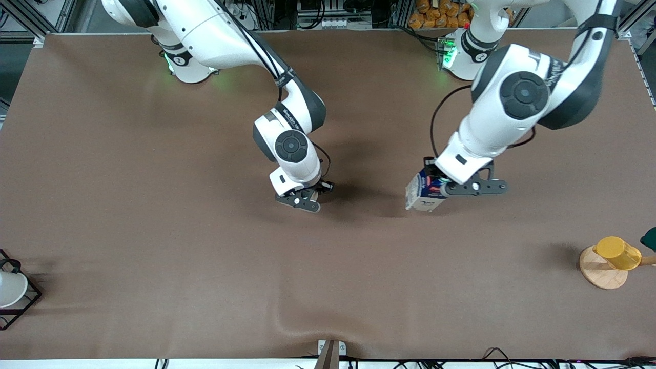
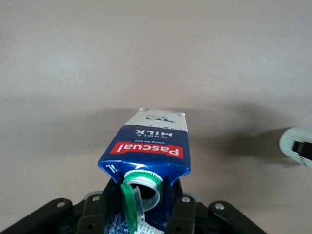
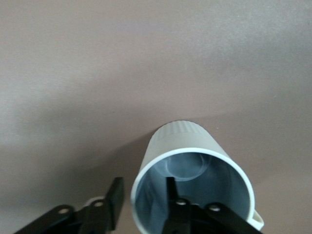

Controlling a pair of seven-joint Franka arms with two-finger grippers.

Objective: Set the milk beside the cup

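Left gripper point(image 1: 439, 185) was closed on the milk point(image 1: 423, 193) near the table's point(image 1: 154, 205) middle, toward the left arm's end. In the left wrist view the fingers point(image 2: 181, 207) pinched the carton's gable top, green cap point(image 2: 132, 204) flipped open beside the spout. Carton tilted in the front view — whether its base touched the brown surface could not be told. Blue face with red label band showed, white side below it.

Right gripper point(image 1: 306, 197) sat low at mid-table, toward the right arm's end from the milk. It was at the cup's rim: one finger point(image 3: 171, 197) inside the grey interior, the other point(image 3: 115, 201) outside the wall, opening wider than the wall's thickness. In the front view the cup point(image 1: 309, 195) was mostly hidden under the gripper. Milk and cup were apart, bare table between them; the left wrist view caught a piece of the right arm's hand point(image 2: 297, 146) off to one side.

Other stuff — yellow cup point(image 1: 617, 252) on a round wooden stand point(image 1: 599, 271) at the left arm's end, nearer the front camera; white cup point(image 1: 9, 288) in a black wire rack point(image 1: 25, 302) at the right arm's end.
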